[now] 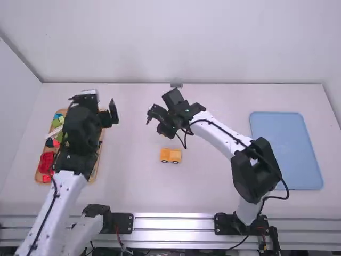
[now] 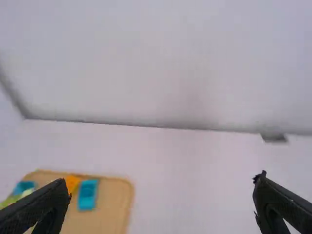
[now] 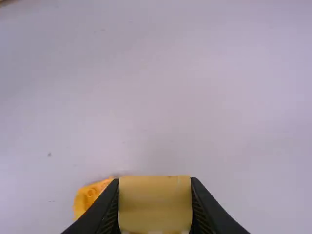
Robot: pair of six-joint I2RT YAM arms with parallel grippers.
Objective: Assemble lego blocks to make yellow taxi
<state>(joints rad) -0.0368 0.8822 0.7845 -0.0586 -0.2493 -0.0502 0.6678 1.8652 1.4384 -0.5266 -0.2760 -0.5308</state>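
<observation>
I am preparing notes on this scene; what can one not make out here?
- High view: the middle of the tan tray with coloured blocks, behind the left arm.
- Right wrist view: the lower end of the pale yellow plastic block, cut by the bottom edge.
- Same view: part of the orange studded piece, behind the right hand.

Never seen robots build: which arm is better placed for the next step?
Right, probably: the right gripper holds a yellow block near the car; the open left gripper is by the tray.
</observation>
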